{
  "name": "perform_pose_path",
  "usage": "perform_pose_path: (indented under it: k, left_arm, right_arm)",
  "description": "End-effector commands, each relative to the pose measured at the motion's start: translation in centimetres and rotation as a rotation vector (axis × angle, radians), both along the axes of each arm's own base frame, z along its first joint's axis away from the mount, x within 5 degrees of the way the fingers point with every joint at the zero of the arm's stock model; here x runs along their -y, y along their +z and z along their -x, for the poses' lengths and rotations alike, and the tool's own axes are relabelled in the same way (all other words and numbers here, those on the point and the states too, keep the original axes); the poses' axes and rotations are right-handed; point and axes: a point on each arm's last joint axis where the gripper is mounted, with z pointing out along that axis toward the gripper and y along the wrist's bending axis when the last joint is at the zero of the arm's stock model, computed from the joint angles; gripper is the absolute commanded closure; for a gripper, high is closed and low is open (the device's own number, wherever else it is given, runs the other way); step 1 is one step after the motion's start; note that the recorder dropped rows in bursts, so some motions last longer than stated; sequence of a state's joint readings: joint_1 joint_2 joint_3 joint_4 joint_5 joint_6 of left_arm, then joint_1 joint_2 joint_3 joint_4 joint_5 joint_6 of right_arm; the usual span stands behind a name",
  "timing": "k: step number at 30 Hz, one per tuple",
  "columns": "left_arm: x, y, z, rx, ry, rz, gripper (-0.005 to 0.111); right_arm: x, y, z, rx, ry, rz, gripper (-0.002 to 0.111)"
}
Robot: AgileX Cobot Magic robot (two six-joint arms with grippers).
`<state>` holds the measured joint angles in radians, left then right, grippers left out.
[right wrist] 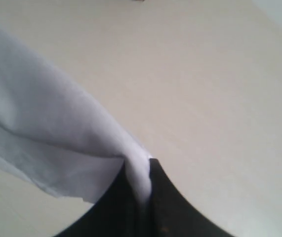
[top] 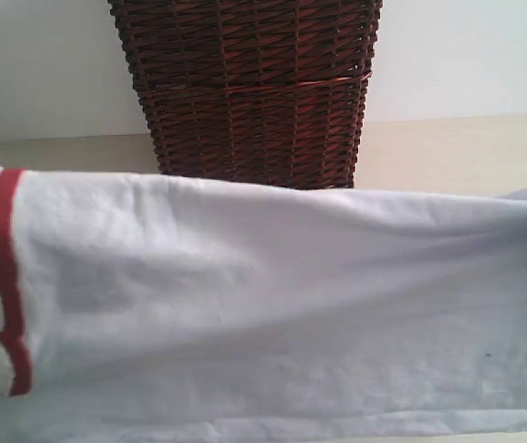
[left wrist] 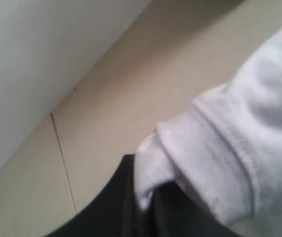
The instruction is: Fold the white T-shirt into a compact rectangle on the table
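Observation:
The white T-shirt (top: 272, 305) hangs stretched across the exterior view, close to the camera, and fills its lower half. Fuzzy white lettering outlined in red (top: 5, 277) shows at its left edge. In the left wrist view my left gripper (left wrist: 145, 195) is shut on a thick hemmed edge of the white T-shirt (left wrist: 229, 148), above the table (left wrist: 131, 98). My right gripper (right wrist: 141, 182) pinches a thin fold of the white T-shirt (right wrist: 47, 128) between its black fingers (right wrist: 168, 202), over the table (right wrist: 205, 98). Neither gripper shows in the exterior view.
A dark brown wicker basket (top: 254, 92) stands on the table (top: 448, 152) behind the shirt, against a pale wall (top: 41, 65). A thin seam (left wrist: 61, 153) runs across the tabletop in the left wrist view, near the wall (left wrist: 42, 49).

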<state>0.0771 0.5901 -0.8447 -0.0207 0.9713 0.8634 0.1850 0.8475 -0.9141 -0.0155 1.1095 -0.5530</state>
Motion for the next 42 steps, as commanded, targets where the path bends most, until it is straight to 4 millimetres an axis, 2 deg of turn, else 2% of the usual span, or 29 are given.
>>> perform_pose_path:
  k: [1,4,7,9,12,14,16,18,22,25,27,30,31,32,34,37,42]
  left_arm:
    - [-1.0,-4.4,-5.3,-0.031,0.016,-0.087,0.107]
    - [-1.6,-6.9,-8.6,-0.012,-0.013,-0.181,0.107]
    - [-1.6,-8.9,-11.8,0.008,-0.045,-0.185,0.107]
    - [-1.6,-10.1,-13.7,0.025,-0.061,-0.179,0.106]
    - [-1.6,-12.0,-16.2,0.061,-0.082,-0.169,0.097]
    - [-1.9,-13.1,-17.5,0.095,-0.080,-0.163,0.085]
    - [-2.5,-14.1,-18.6,0.131,-0.056,-0.145,0.071]
    - [-3.3,-14.8,-19.3,0.162,-0.018,-0.123,0.061]
    - [-4.9,-16.1,-20.2,0.209,0.068,-0.085,0.060]
    - [-5.1,-16.3,-20.5,0.240,0.072,-0.087,0.063]
    - [-4.6,-16.2,-20.6,0.249,0.086,-0.031,0.069]
    - [-3.3,-16.1,-20.5,0.232,0.105,0.087,0.092]
    - [-2.6,-16.0,-20.4,0.205,0.092,0.108,0.102]
    - [-1.8,-16.1,-20.2,0.166,0.068,0.110,0.106]
    - [-0.3,-16.2,-19.9,0.066,0.039,0.123,0.107]
    - [1.8,-16.2,-19.8,-0.181,0.035,0.136,0.107]
    - [4.6,-16.6,-18.6,-0.556,0.001,0.151,0.107]
  right_arm:
    - [-0.4,-5.3,-6.3,-0.038,0.024,0.136,0.108]
    - [-1.0,-8.6,-10.1,-0.032,0.039,0.160,0.108]
    - [-1.8,-11.5,-13.1,-0.015,0.066,0.144,0.108]
    - [-2.2,-13.1,-14.6,0.011,0.086,0.135,0.108]
    - [-2.6,-15.1,-16.5,0.063,0.130,0.152,0.104]
    - [-2.9,-15.7,-17.7,0.110,0.132,0.133,0.095]
    - [-3.0,-15.5,-19.0,0.179,0.127,0.106,0.084]
    - [-2.9,-15.0,-20.0,0.245,0.098,0.062,0.076]
    - [-1.8,-14.1,-21.7,0.306,-0.016,-0.026,0.074]
    - [-1.1,-14.0,-22.2,0.305,-0.074,-0.057,0.074]
    - [-0.9,-14.2,-22.2,0.284,-0.121,-0.087,0.075]
    - [-0.7,-14.6,-21.8,0.227,-0.175,-0.102,0.081]
    - [-0.6,-14.8,-21.6,0.190,-0.195,-0.096,0.086]
    - [-0.4,-15.0,-21.4,0.146,-0.215,-0.081,0.093]
    - [-0.2,-15.3,-20.9,0.049,-0.268,-0.071,0.109]
    - [-0.4,-15.2,-20.3,-0.098,-0.309,-0.100,0.108]
    - [-3.1,-15.1,-18.8,-0.322,-0.122,-0.300,0.108]
